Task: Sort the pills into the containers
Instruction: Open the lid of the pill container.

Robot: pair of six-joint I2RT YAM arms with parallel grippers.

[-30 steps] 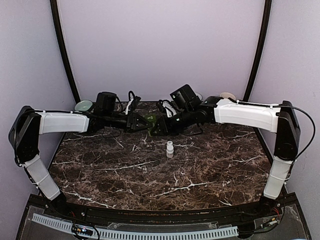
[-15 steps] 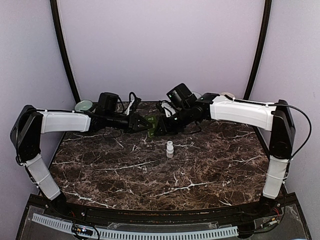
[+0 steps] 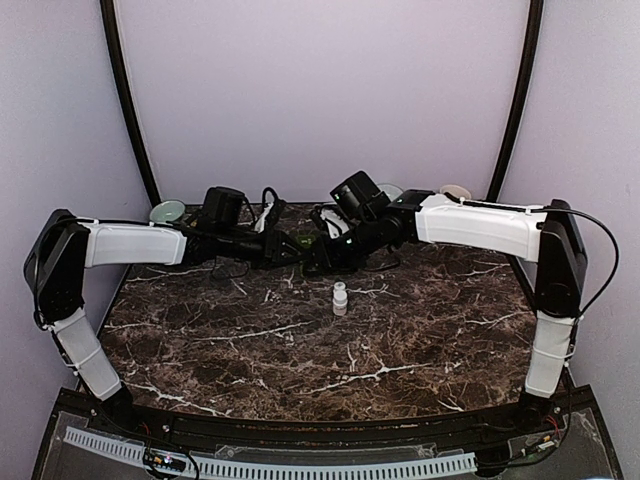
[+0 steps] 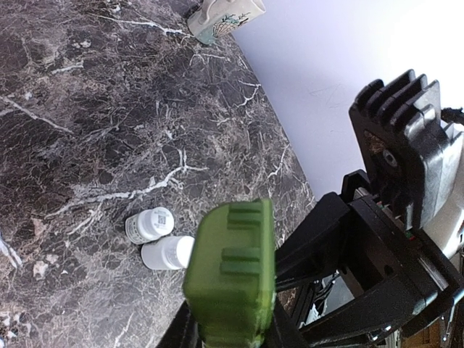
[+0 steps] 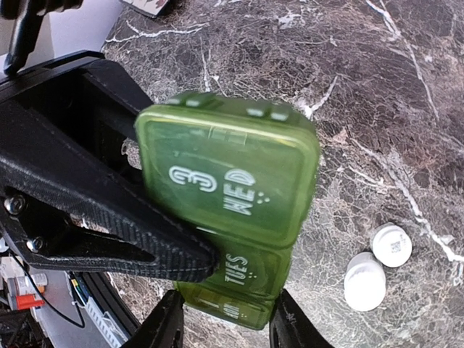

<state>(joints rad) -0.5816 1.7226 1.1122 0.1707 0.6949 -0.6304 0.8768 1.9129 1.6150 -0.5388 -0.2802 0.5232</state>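
Observation:
A green weekly pill organizer [image 3: 300, 239] hangs above the back middle of the marble table, between my two grippers. My left gripper [image 4: 230, 335] is shut on one end of the organizer [image 4: 233, 275]. My right gripper [image 5: 226, 328] is part open around its MON end [image 5: 232, 217], one finger on each side. The WED lid [image 5: 232, 177] looks closed. A left finger [image 5: 109, 225] lies against the TUES lid. Two white pill bottles [image 3: 340, 297] stand together on the table; they also show in the left wrist view [image 4: 150, 225] and the right wrist view [image 5: 364, 280].
A teal bowl [image 3: 167, 211] sits at the back left corner. A white cup [image 3: 456, 191] and another bowl [image 3: 390, 190] sit at the back right. A patterned container [image 4: 221, 16] stands by the far table edge. Cables run behind the grippers.
Both arms have barely moved at the back of the table. The right gripper is still part open around the organizer that the left gripper holds. The bottles have not moved.

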